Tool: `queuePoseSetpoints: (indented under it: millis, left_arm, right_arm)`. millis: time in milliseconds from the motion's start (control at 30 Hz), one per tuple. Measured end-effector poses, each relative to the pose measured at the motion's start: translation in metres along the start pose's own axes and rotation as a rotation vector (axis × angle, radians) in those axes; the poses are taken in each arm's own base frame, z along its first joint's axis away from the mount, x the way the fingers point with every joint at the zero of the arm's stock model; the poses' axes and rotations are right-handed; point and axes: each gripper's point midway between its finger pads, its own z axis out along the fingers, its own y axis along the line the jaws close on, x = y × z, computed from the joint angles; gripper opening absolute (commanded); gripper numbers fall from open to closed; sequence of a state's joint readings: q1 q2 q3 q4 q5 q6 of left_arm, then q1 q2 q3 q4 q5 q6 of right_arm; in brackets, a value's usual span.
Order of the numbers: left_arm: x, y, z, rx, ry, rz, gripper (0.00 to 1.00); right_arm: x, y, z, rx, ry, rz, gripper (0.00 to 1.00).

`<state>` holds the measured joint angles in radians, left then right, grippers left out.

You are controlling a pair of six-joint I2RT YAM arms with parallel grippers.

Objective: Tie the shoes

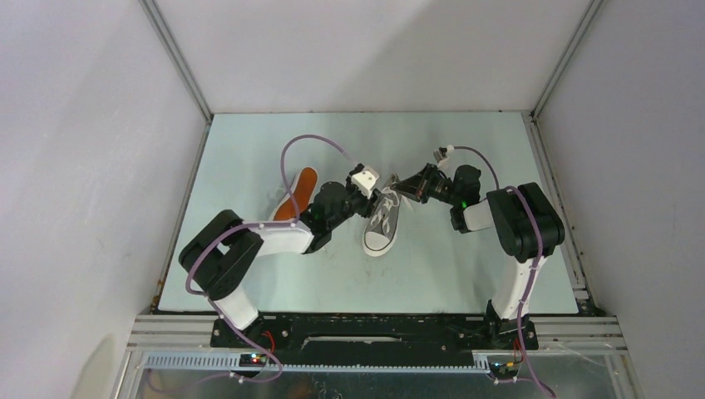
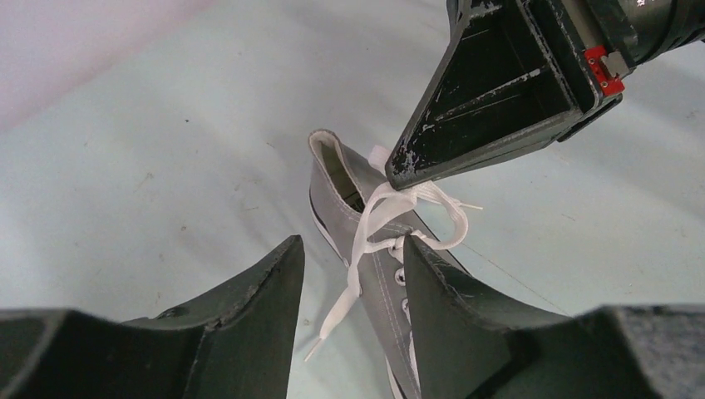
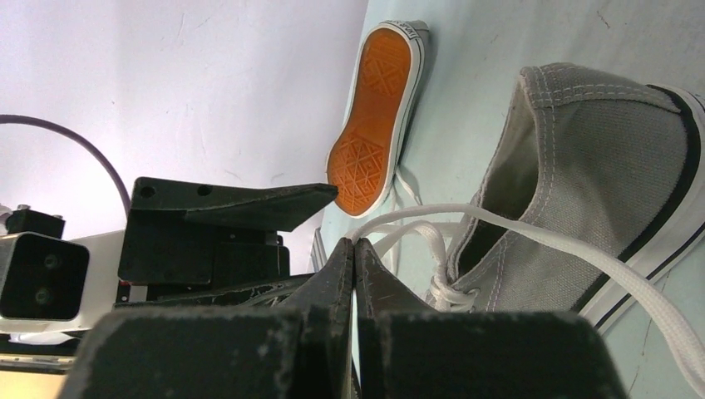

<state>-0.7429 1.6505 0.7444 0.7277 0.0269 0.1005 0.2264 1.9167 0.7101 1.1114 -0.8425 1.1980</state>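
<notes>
One grey sneaker (image 1: 382, 224) stands upright mid-table, white toe cap toward the arms. It also shows in the left wrist view (image 2: 334, 189) and the right wrist view (image 3: 599, 174). The second shoe (image 1: 300, 192) lies on its side to the left, orange sole (image 3: 372, 125) showing. My right gripper (image 3: 353, 244) is shut on a white lace (image 3: 532, 238) just above the upright shoe's opening; its closed tip (image 2: 401, 177) holds lace strands (image 2: 366, 224). My left gripper (image 2: 351, 245) is open, its fingers (image 2: 249, 316) either side of a hanging lace end at the shoe's left side.
The pale green table mat (image 1: 274, 283) is enclosed by white walls at the back and both sides, with aluminium frame posts (image 1: 179, 62) at the corners. Both arms' purple cables (image 1: 312, 140) run along the arms.
</notes>
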Motion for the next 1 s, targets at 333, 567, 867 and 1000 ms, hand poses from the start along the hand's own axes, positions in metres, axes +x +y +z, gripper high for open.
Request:
queuePoseSetpoints:
  millis: [333, 567, 867, 1000]
  left_arm:
    - [0.017, -0.004, 0.012, 0.013, 0.020, -0.014, 0.44]
    - [0.020, -0.004, 0.025, 0.016, 0.013, -0.037, 0.41]
    - [0.029, -0.004, 0.031, 0.039, 0.028, -0.074, 0.38]
    - [0.029, -0.004, 0.031, 0.040, 0.027, -0.081, 0.34]
  right_arm:
    - [-0.002, 0.002, 0.000, -0.009, -0.006, -0.004, 0.00]
    - [-0.002, 0.003, 0.000, -0.013, -0.007, -0.006, 0.00]
    - [-0.002, 0.003, 0.000, -0.013, -0.007, -0.005, 0.00]
    - [-0.002, 0.003, 0.000, -0.012, -0.008, -0.001, 0.00]
